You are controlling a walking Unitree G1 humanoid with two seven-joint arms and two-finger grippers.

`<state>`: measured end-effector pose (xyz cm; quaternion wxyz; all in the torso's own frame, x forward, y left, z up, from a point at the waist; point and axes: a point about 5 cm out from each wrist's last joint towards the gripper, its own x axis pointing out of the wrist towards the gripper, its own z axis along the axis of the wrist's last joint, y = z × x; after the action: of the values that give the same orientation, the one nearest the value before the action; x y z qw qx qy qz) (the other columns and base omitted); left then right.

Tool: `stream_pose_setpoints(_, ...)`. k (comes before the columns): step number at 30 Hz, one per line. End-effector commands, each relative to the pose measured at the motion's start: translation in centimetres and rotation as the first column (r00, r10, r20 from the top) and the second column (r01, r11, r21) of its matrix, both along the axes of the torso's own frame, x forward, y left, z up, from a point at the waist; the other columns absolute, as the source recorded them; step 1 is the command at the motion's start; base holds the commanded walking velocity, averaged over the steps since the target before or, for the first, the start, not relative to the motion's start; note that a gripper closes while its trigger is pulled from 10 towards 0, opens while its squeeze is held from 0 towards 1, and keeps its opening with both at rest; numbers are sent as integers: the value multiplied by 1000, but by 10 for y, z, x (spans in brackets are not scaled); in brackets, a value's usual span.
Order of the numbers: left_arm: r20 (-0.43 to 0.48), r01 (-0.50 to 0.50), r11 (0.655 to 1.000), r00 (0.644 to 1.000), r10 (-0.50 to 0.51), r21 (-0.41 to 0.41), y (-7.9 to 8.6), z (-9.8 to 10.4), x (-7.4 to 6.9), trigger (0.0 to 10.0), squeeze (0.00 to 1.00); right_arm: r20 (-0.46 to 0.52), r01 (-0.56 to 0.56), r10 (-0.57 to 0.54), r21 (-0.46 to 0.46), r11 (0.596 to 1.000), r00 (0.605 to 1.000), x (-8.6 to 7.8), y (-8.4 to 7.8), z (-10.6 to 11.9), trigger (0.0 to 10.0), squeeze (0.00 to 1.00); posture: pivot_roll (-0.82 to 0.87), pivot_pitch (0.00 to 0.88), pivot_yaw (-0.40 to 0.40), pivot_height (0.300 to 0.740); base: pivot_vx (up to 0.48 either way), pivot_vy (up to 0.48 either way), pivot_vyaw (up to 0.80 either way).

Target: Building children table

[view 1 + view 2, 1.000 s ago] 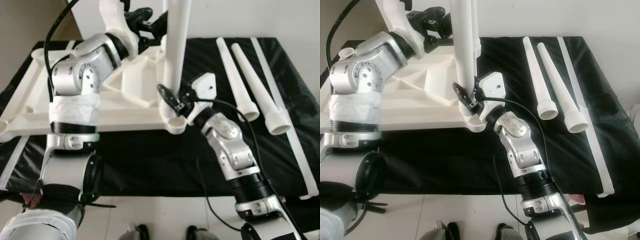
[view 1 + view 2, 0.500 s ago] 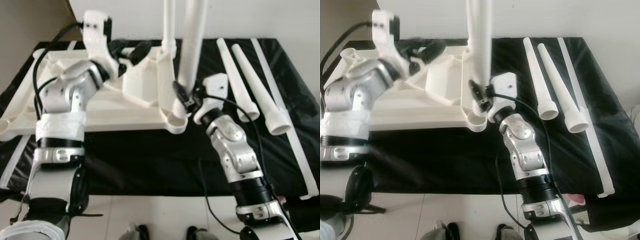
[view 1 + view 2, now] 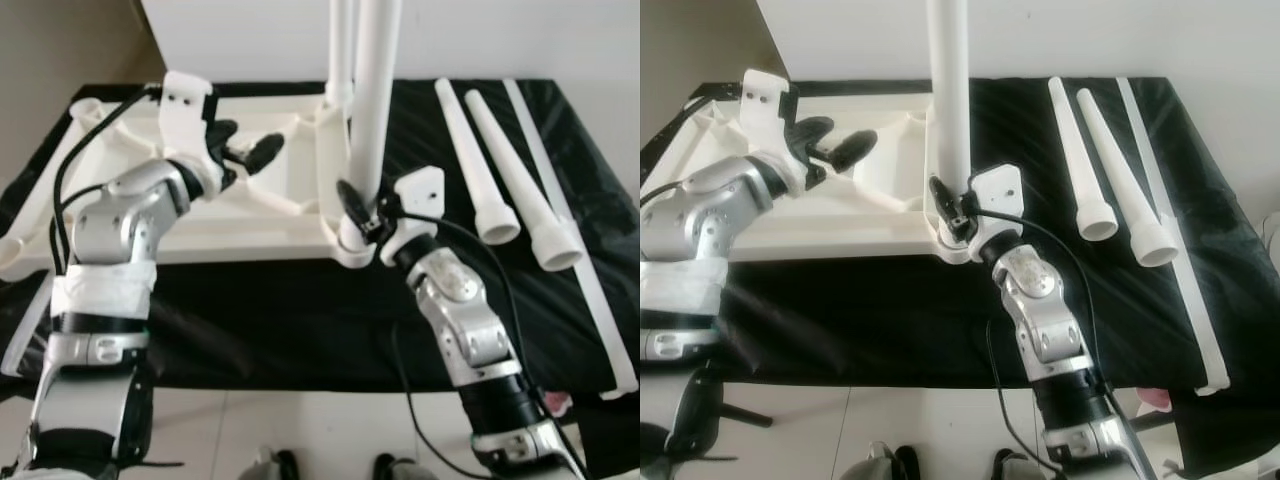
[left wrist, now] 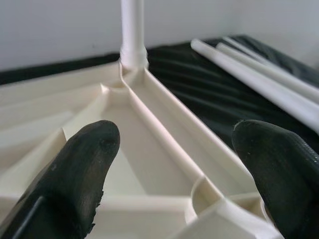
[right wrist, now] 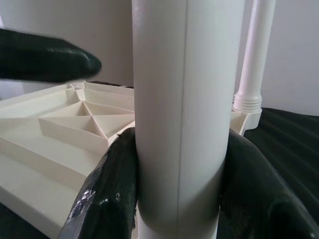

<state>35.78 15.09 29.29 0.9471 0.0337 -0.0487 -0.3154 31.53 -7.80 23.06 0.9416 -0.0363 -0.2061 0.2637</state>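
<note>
The right wrist view shows the right gripper [image 5: 180,184] clamped on the near upright leg [image 3: 372,110], a black finger [image 5: 112,191] pressed against each side, just above its corner socket. The upturned tabletop [image 3: 250,215] lies on the black cloth [image 3: 300,310]. The left gripper [image 3: 245,150] hovers over it, fingers spread wide around nothing.

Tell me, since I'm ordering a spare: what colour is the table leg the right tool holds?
White table leg, clearest in the right wrist view.
</note>
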Motion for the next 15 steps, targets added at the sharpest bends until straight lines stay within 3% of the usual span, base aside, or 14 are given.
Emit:
stream_pose_setpoints(1,4,67,997,998,-68,40,-1,1,-5,10000,0,16,-24,24,0,1000,1000,-4,3,-1,10000,0,-70,182,78,740,0,0,0)
stream_pose_setpoints(6,-8,52,997,999,-52,50,5,-3,-7,10000,0,-12,3,-3,-19,1000,1000,0,-5,-16,10000,0,-71,185,76,740,0,0,0)
stream_pose_setpoints(15,-3,26,999,1000,-26,46,11,0,-9,10000,0,0,2,-2,-55,999,1000,9,-4,-19,10000,0,-57,189,77,740,0,0,0)
